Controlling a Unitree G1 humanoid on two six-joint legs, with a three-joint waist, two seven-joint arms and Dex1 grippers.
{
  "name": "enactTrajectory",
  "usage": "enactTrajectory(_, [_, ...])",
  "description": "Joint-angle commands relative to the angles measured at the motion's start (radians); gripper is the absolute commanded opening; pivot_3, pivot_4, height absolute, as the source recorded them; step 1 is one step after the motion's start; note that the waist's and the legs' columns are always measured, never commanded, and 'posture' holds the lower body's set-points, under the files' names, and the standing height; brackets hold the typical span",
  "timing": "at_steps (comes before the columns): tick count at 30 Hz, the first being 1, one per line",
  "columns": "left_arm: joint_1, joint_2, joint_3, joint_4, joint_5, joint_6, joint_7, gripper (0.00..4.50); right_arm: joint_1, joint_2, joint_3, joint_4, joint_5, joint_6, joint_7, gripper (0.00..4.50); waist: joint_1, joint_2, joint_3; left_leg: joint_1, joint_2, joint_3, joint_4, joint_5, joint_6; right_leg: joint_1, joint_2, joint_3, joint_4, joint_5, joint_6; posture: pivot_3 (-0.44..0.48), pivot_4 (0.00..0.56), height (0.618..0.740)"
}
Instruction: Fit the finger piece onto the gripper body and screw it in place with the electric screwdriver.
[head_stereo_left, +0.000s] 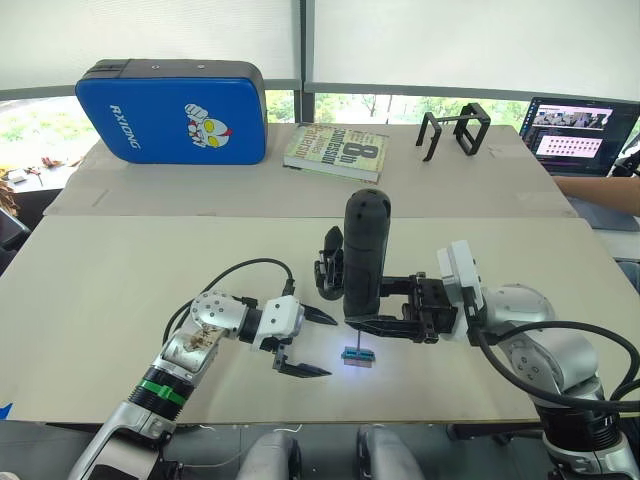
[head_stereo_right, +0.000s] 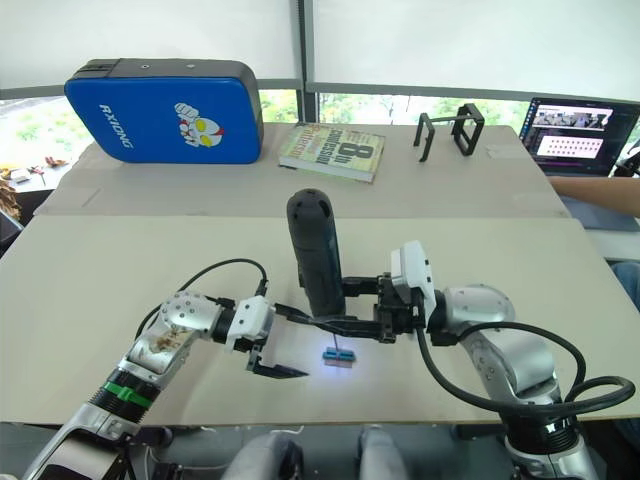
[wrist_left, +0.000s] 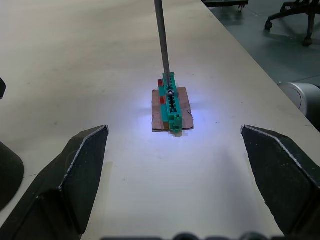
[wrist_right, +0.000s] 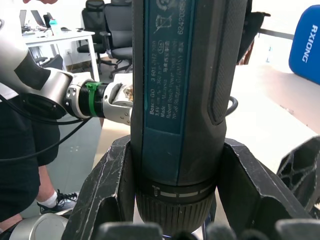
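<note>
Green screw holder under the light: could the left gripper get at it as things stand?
Probably yes. The left gripper is open beside the green screw holder with bare table between; just the electric screwdriver bit stands on it.

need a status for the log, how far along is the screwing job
Done: the right gripper holds the electric screwdriver upright, its lit bit on a screw in a small green holder lying on the table.
In hand: this looks like picking up a screw.
Left: the left gripper is open and holds nothing; the gripper body stands left of the driver, with no fitting or fastening under way.
</note>
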Motion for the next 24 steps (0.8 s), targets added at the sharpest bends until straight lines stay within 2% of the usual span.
enactTrajectory(1, [-0.013, -0.001, 0.01, -0.026, -0.011, -0.002, 0.003, 4.5, -0.005, 0.003, -0.012, -0.02, 0.012, -0.049, 0.015, 1.91, 0.0, 0.0, 0.0, 0.0, 0.0, 0.0, 0.0, 0.0, 0.0, 0.0, 0.0, 0.0, 0.0, 0.0, 0.0, 0.0, 0.15, 0.74])
enactTrajectory(24, [-0.015, 0.002, 0.01, -0.027, -0.008, -0.006, 0.003, 4.5, -0.025, 0.0, -0.002, -0.036, 0.032, -0.018, -0.018, 1.91, 0.0, 0.0, 0.0, 0.0, 0.0, 0.0, 0.0, 0.0, 0.0, 0.0, 0.0, 0.0, 0.0, 0.0, 0.0, 0.0, 0.15, 0.74])
